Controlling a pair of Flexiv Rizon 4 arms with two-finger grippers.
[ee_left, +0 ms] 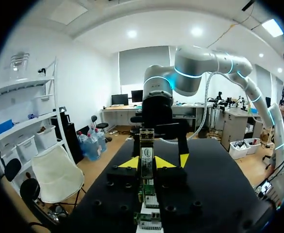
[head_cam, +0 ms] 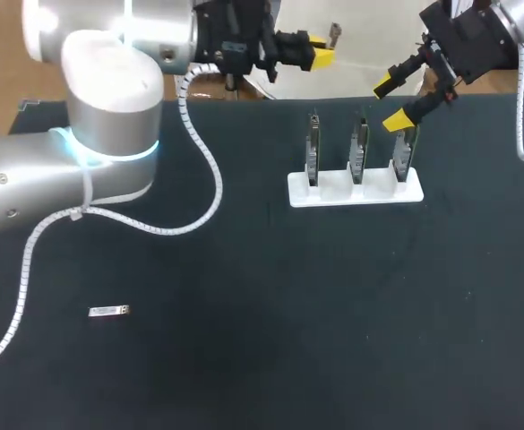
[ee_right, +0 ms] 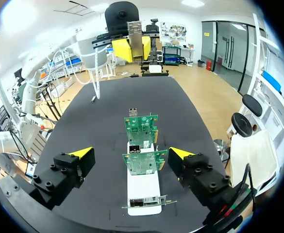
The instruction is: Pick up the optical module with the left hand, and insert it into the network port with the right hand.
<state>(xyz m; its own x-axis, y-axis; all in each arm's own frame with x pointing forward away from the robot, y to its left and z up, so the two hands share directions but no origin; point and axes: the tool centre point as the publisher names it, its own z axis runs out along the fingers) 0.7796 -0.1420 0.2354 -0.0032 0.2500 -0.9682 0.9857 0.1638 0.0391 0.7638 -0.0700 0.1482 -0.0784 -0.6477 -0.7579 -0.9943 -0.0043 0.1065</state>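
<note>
My left gripper (head_cam: 320, 51) is held high over the table's far edge, shut on a slim metal optical module (head_cam: 333, 35) that sticks out past its yellow tips. In the left wrist view the module (ee_left: 146, 154) stands upright between the fingers of that gripper (ee_left: 146, 163). My right gripper (head_cam: 390, 102) hangs open just above the rightmost of three green network cards (head_cam: 403, 148). In the right wrist view the cards (ee_right: 142, 162) lie between and ahead of that open gripper (ee_right: 132, 154). Beyond them is the left gripper (ee_right: 128, 48) with the module (ee_right: 134, 33).
The three cards stand upright in a white slotted stand (head_cam: 355, 189) at the back middle of the black table. A second small silver module (head_cam: 109, 311) lies flat at the front left. The left arm's white cable (head_cam: 199, 152) loops over the table.
</note>
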